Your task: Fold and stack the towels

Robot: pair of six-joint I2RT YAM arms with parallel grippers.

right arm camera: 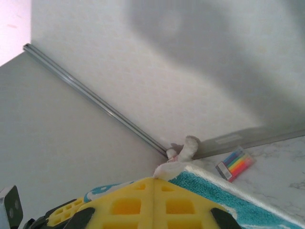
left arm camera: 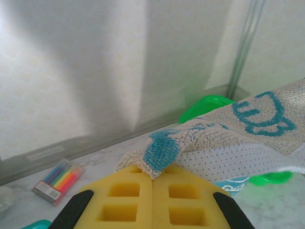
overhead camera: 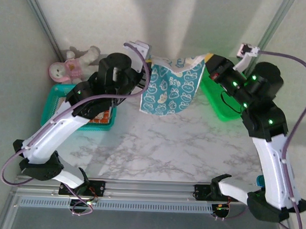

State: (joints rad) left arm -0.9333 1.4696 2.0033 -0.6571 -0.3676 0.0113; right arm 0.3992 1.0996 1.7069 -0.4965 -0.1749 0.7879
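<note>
A teal-and-white towel (overhead camera: 170,92) with cartoon prints hangs spread in the air at the back of the table, stretched between both grippers. My left gripper (overhead camera: 144,76) is shut on its left top corner, and in the left wrist view the yellow pads (left arm camera: 119,200) pinch the corner of the towel (left arm camera: 224,138). My right gripper (overhead camera: 208,63) is shut on the right top corner, where the white tip of the towel (right arm camera: 214,195) sticks out between its pads (right arm camera: 186,205). An orange-and-white cloth (overhead camera: 99,117) lies in the teal basket (overhead camera: 57,97), partly hidden under the left arm.
A green bin (overhead camera: 219,104) sits at the back right under the right arm and also shows in the left wrist view (left arm camera: 205,107). A pink-and-white plush toy (overhead camera: 74,63) leans in the back left corner. A pack of coloured markers (left arm camera: 57,180) lies by the back wall.
</note>
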